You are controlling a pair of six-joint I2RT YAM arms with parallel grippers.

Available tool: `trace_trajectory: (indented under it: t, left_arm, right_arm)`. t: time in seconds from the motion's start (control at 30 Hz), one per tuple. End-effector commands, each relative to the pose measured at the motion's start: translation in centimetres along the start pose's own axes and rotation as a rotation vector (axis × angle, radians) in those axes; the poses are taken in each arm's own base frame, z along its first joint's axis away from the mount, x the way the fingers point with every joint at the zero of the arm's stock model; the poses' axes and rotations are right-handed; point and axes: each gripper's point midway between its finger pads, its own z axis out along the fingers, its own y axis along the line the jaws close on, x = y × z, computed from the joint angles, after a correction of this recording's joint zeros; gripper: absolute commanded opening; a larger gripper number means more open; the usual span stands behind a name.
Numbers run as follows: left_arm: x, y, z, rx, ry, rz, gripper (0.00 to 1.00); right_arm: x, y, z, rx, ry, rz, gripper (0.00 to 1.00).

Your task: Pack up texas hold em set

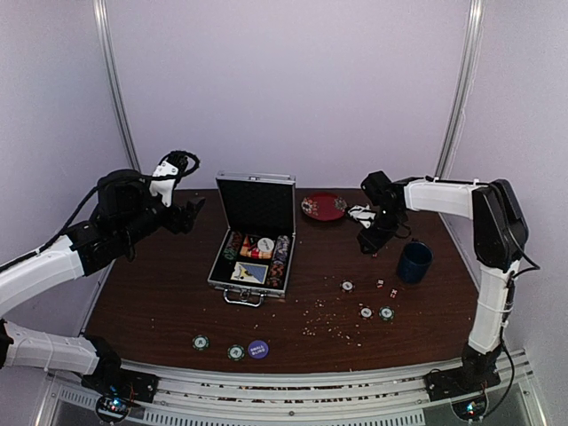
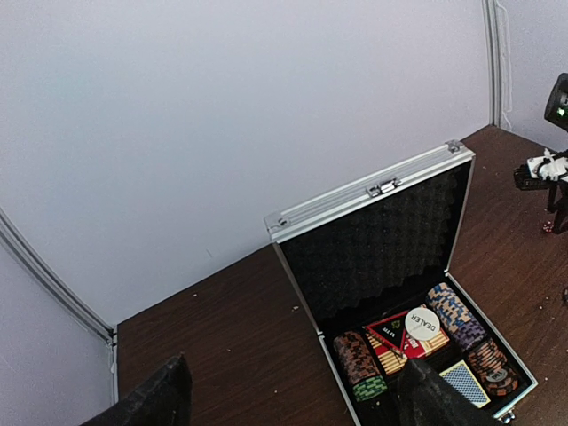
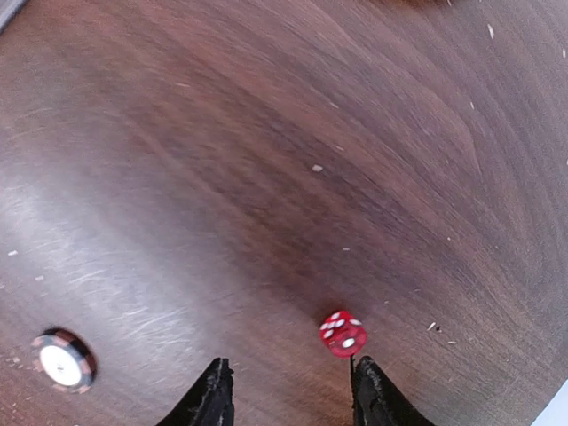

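The silver case (image 1: 232,286) stands open at mid table, its black-lined lid (image 2: 382,240) upright. Inside it lie rows of chips (image 2: 358,362), a red card deck (image 2: 399,346) with a white dealer button (image 2: 422,324) on it, and a blue-backed deck (image 2: 465,382). Loose chips (image 1: 347,286) (image 1: 201,342) and small red dice (image 1: 380,283) lie on the table. My left gripper (image 1: 192,211) (image 2: 293,410) hangs open, left of the case and above the table. My right gripper (image 1: 367,241) (image 3: 288,392) is open, low over the wood. A red die (image 3: 343,334) lies just beyond its right fingertip (image 3: 368,390), not between the fingers.
A red round plate (image 1: 323,206) sits at the back, right of the case. A dark blue mug (image 1: 414,262) stands right of my right gripper. One chip (image 3: 62,360) lies left of the right fingers. A purple disc (image 1: 258,350) and crumbs lie near the front edge.
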Motion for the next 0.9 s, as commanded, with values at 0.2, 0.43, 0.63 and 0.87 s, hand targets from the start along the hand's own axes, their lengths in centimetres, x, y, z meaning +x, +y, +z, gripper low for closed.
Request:
trace_trajectory:
  t: [0.2, 0.43, 0.63, 0.87]
  left_arm:
    - [-1.5, 0.3, 0.1, -0.002, -0.041, -0.004, 0.82]
    - [-1.4, 0.3, 0.1, -0.003, -0.040, -0.004, 0.82]
    - [-1.4, 0.3, 0.1, -0.004, -0.041, -0.003, 0.82]
    - [-1.6, 0.3, 0.0, -0.001, -0.045, -0.005, 0.82]
  right_arm:
    - [1.7, -3.0, 2.7, -0.003, 0.081, 0.109, 0.43]
    - [1.8, -2.9, 3.9, -0.035, 0.089, 0.115, 0.36]
    - [1.8, -2.5, 4.3, -0.059, 0.098, 0.115, 0.28]
    - [1.9, -2.7, 4.4, -0.048, 0.104, 0.110, 0.20]
